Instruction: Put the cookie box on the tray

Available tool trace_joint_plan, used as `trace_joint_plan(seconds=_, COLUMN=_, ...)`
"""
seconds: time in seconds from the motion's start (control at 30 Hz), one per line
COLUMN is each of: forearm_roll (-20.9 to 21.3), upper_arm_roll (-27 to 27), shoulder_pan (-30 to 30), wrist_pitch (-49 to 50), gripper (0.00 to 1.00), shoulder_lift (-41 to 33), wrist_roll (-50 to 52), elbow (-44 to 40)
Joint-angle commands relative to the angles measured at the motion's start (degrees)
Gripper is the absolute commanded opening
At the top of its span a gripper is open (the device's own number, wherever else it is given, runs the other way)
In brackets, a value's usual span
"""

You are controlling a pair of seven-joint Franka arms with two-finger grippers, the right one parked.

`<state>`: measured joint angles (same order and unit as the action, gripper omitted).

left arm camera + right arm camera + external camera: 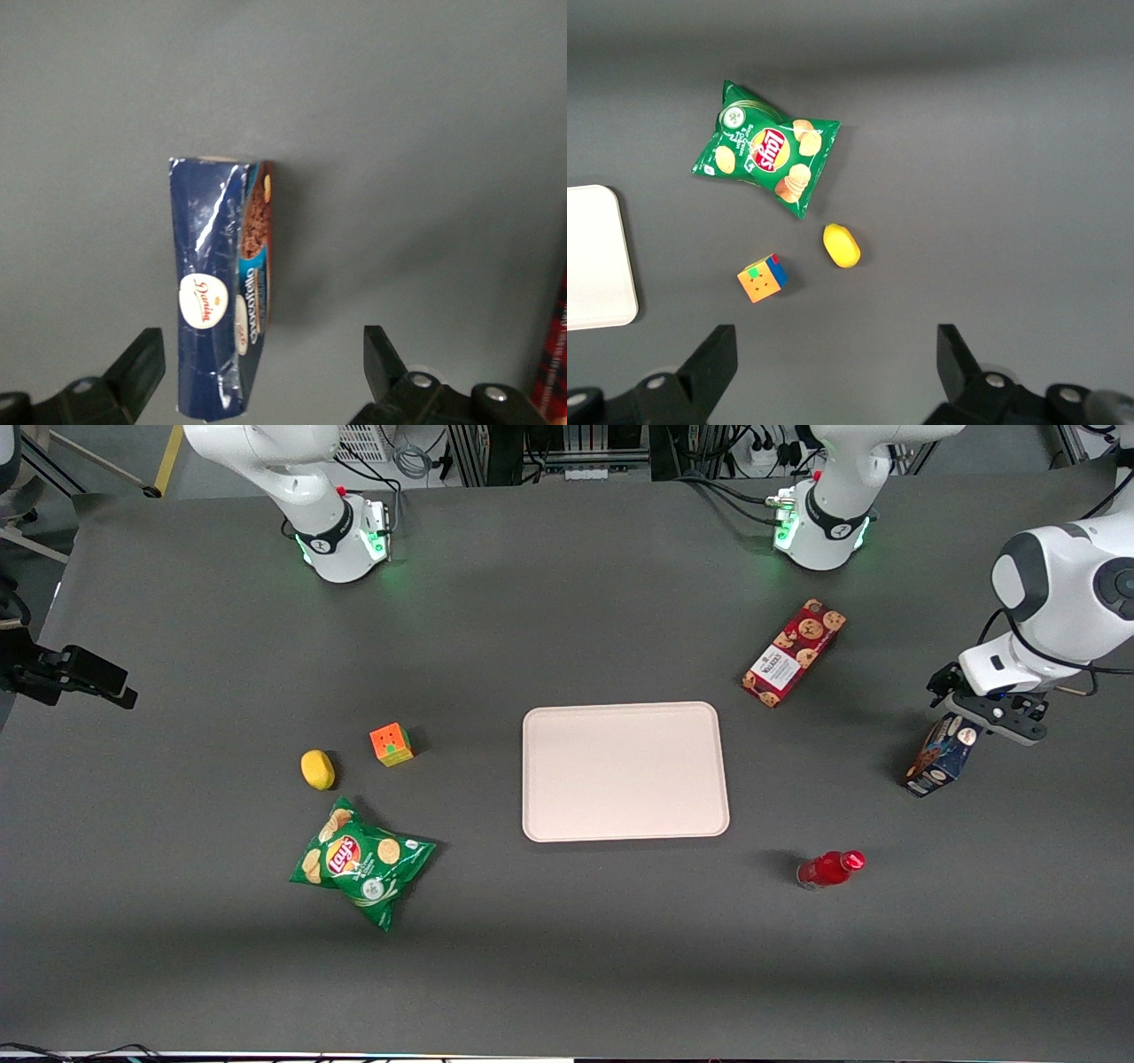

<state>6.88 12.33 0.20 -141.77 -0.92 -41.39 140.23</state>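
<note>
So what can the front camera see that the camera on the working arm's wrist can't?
Only the front view shows the tray, red bottle, chips bag, lemon and puzzle cube. Only the wrist view shows the open gripper with the box's end lying between its fingers. Both show the cookie box and a red box, just an edge in the wrist view.

There were two cookie cartons: one navy cookie box (941,755) directly under the gripper (992,717), whose fingers stood spread, and one red box (794,652). One tray (624,771), one red bottle (829,868), one chip bag (361,861), one cube (392,744) and one lemon (317,769) lay farther from it.
</note>
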Motion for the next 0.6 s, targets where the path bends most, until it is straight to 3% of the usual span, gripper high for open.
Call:
trace_joint_plan(seconds=0.0, forearm_roll=0.5, upper_arm_roll=-0.1, shoulder_pan=0.8, wrist_pitch=-4.0, gripper=1.00, shoulder_lift=2.6, wrist_roll=-1.1, elbow=0.3)
trace_joint_plan(seconds=0.57, forearm_roll=-0.1, upper_arm_roll=-0.1, shoulder_pan=3.0, wrist_pitch=-14.1, gripper=1.00, shoulder_lift=8.0, wrist_roll=-1.8, elbow=2.8)
